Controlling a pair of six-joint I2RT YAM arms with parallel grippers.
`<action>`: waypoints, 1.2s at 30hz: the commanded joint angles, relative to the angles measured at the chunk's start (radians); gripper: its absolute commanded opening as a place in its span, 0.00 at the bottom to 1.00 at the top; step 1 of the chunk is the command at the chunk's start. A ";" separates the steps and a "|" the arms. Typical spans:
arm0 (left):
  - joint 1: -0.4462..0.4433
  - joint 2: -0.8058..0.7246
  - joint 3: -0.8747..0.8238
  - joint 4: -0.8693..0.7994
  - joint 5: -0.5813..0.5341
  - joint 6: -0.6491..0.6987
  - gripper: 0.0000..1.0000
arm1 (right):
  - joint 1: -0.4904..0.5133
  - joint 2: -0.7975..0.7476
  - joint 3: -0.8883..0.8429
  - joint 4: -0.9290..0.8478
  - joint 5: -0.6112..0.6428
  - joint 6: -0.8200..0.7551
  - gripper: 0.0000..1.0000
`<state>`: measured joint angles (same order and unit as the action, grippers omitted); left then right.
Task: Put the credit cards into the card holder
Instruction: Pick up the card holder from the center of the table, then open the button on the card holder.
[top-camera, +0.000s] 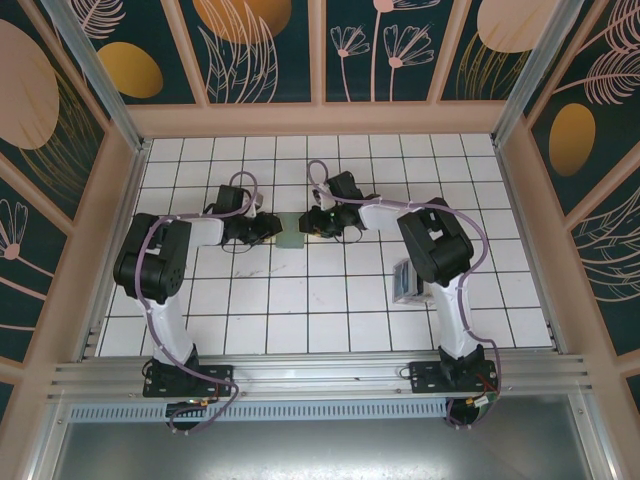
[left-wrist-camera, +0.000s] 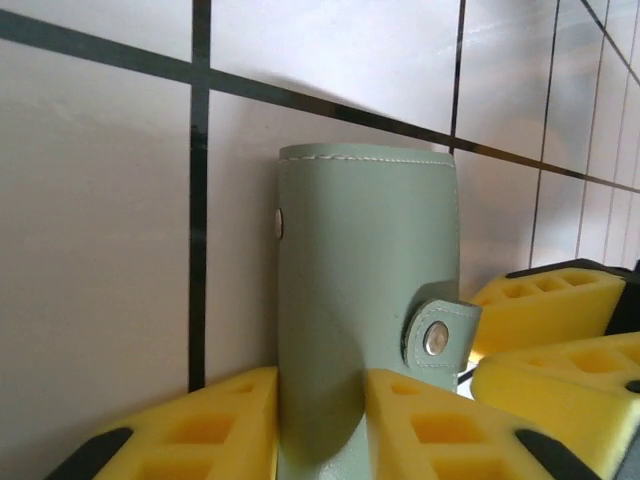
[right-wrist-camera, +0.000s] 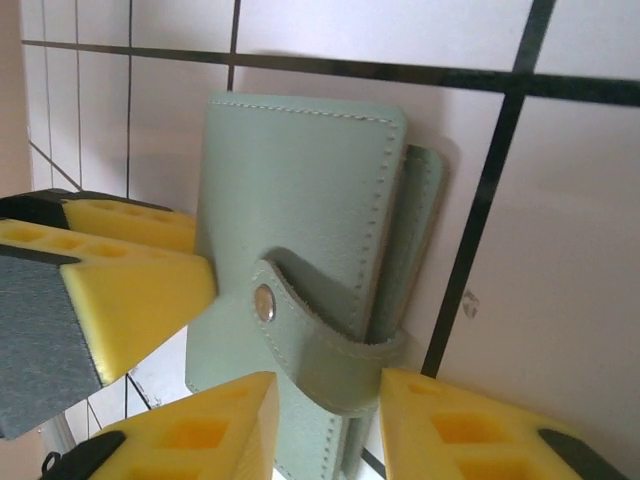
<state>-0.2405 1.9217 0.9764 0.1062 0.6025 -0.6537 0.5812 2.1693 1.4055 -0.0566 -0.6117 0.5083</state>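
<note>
While the white tiled table (top-camera: 300, 310) has a translucent box (top-camera: 408, 280) beside the right arm, the green card holder (top-camera: 290, 240) is mid-table, with the left gripper (left-wrist-camera: 320, 430) part open and closing on one end and the right gripper (right-wrist-camera: 330, 420) part open around its snap-strap end.

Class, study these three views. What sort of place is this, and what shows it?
Likely a robot test cell, not a home: a left arm and a right arm bolted to a metal rail at the edge of a white tiled table, boxed in by patterned wall panels.
</note>
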 joint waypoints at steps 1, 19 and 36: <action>-0.015 0.009 0.002 0.060 0.108 -0.024 0.20 | 0.004 0.032 0.019 0.052 -0.064 0.023 0.29; -0.014 -0.199 -0.104 0.082 0.035 -0.149 0.00 | 0.083 -0.202 -0.019 -0.072 0.460 -0.127 0.39; -0.014 -0.290 -0.111 0.118 0.091 -0.201 0.00 | 0.221 -0.106 0.142 -0.271 0.621 -0.063 0.39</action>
<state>-0.2489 1.6806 0.8719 0.1749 0.6567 -0.8406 0.7792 2.0270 1.5295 -0.2344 -0.0662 0.4290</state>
